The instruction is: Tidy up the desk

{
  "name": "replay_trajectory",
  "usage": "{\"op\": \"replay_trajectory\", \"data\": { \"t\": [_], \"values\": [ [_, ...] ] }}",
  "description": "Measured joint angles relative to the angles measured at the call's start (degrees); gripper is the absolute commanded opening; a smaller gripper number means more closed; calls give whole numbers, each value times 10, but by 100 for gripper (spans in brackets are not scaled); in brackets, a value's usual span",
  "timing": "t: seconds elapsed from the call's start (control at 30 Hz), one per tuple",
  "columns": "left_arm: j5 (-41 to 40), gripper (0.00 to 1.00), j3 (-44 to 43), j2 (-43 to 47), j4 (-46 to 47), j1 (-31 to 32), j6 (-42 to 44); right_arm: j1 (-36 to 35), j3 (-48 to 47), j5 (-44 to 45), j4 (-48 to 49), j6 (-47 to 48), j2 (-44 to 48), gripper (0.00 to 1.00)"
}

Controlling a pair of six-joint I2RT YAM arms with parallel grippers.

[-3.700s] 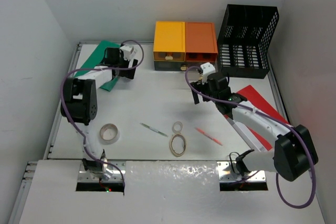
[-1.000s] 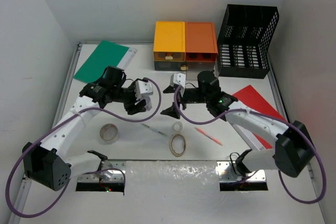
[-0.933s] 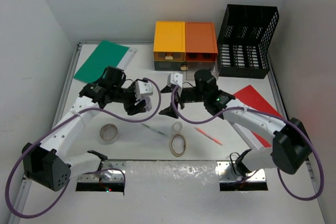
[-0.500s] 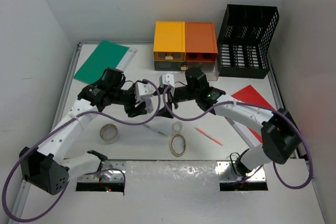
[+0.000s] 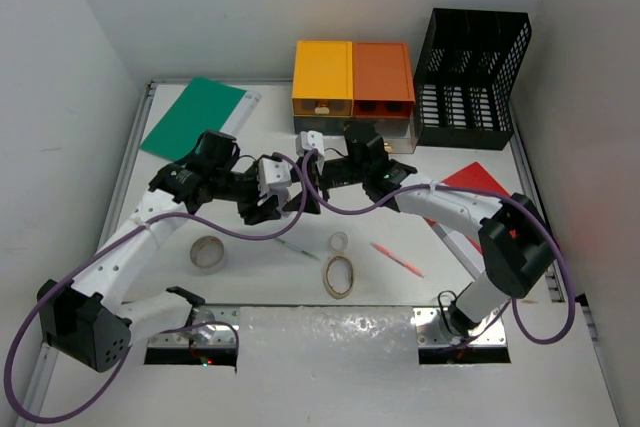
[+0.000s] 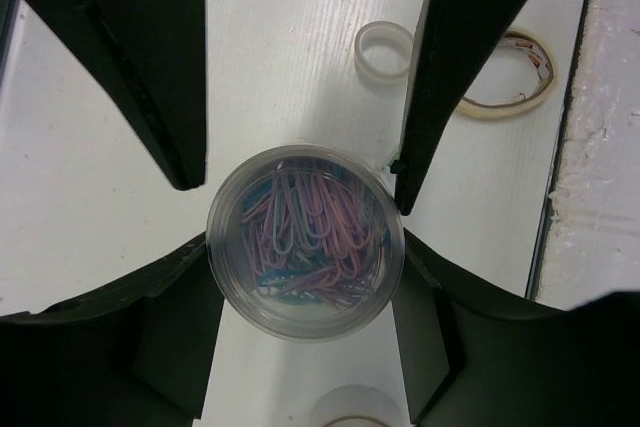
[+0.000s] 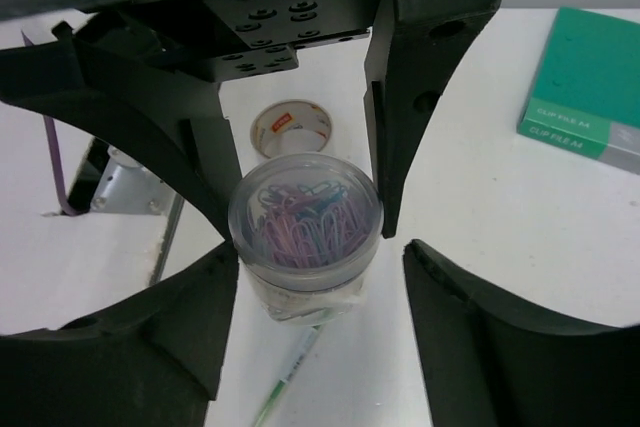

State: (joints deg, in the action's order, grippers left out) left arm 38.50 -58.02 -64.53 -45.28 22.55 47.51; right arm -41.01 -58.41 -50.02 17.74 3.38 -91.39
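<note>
One round clear paperclip jar [image 6: 305, 239] sits gripped in black left jaws.

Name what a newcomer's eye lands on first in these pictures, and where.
A clear jar of coloured paper clips over the middle of the desk, the left fingers gripping it and the right fingers either side. Behind stand yellow and orange drawers and a black basket.
</note>
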Motion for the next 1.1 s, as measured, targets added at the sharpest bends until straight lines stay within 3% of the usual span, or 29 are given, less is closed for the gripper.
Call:
{"op": "replay_trajectory", "data": {
  "t": [0.1, 0.4, 0.53, 0.63, 0.73, 0.77, 0.93, 1.0, 1.03, 1.07, 1.1],
  "values": [
    [0, 0, 0, 1, 1, 0, 0, 0, -1, -6, 3, -7, -2, 59],
    [1, 0, 0, 2, 3, 0, 0, 0, -1, -10, 2, -11, -6, 67],
    [1, 0, 0, 2, 5, 0, 0, -2, -10, -10, -3, -11, -18, 64],
    [-1, 0, 0, 2, 5, 0, 0, -4, -11, -12, -3, -14, -21, 55],
    [-4, 0, 0, 4, 5, 0, 0, -5, -11, -12, -3, -16, -21, 38],
    [-5, 0, 0, 4, 5, 0, 0, -5, -11, -13, -3, -17, -21, 27],
    [-7, 0, 0, 5, 6, 0, 0, -5, -11, -12, -2, -22, -21, 1],
    [-7, 0, 0, 5, 6, 0, 0, -5, -10, -10, 0, -23, -21, 0],
    [-8, 5, 0, 5, 6, 0, 0, -5, -9, -10, 2, -23, -20, 0],
    [-8, 17, 0, 5, 6, 0, 0, -5, -6, -9, 5, -23, -19, 0],
    [-7, 17, 1, 5, 6, 0, 0, -5, -3, -7, 8, -23, -18, 0]
  ]
}}
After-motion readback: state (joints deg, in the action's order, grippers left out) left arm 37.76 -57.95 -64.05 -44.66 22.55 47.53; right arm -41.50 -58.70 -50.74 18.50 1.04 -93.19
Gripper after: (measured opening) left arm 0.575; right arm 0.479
